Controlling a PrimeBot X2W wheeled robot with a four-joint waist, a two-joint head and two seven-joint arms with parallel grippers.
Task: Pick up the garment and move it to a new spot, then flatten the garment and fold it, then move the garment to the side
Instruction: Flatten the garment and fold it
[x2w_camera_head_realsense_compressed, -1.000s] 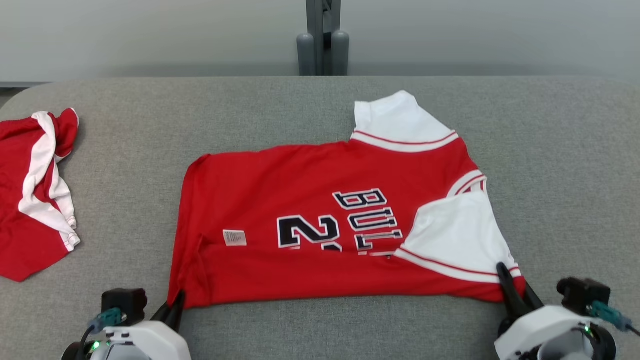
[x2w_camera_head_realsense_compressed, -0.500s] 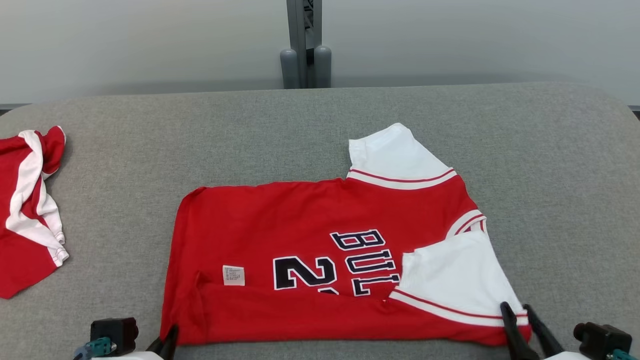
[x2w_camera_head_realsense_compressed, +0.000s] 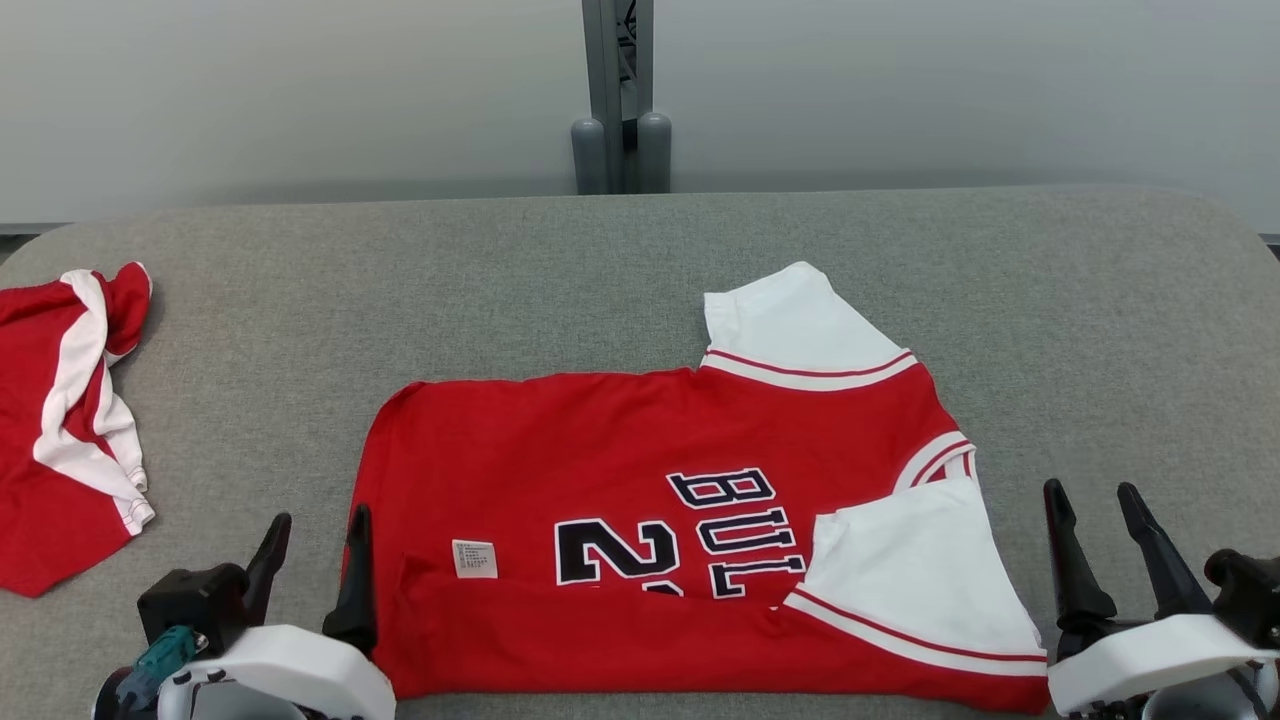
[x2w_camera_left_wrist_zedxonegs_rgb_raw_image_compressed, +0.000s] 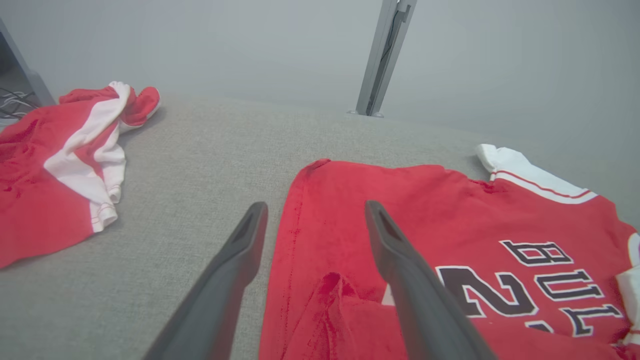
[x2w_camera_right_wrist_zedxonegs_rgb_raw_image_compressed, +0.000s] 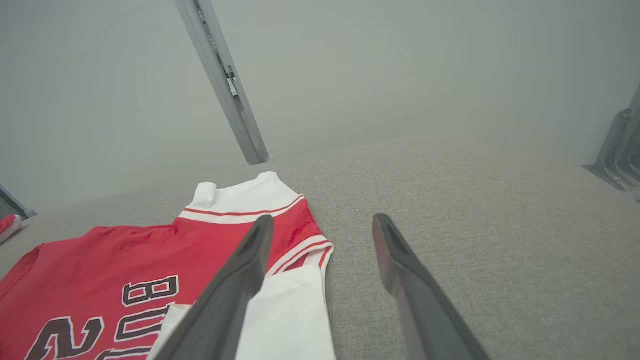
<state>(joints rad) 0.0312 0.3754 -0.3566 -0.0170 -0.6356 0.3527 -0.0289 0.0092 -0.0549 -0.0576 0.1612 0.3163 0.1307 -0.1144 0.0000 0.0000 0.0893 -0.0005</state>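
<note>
Released since a second ago: the fingers of left gripper (x2w_camera_head_realsense_compressed: 322, 520) and right gripper (x2w_camera_head_realsense_compressed: 1090, 492) are now spread, nothing held, at the near corners of the red jersey (x2w_camera_head_realsense_compressed: 600, 450). Jersey is laid flat mid grey table (x2w_camera_head_realsense_compressed: 500, 270), near edge folded over, white sleeve folded in at right. Crumpled red-and-white garment (x2w_camera_head_realsense_compressed: 60, 430) is seen at left; grey post (x2w_camera_head_realsense_compressed: 620, 100) beyond.

Prob. a robot lab: grey cloth-topped table (x2w_camera_head_realsense_compressed: 900, 260), bare wall (x2w_camera_head_realsense_compressed: 300, 90), metal rig post (x2w_camera_head_realsense_compressed: 618, 90).
</note>
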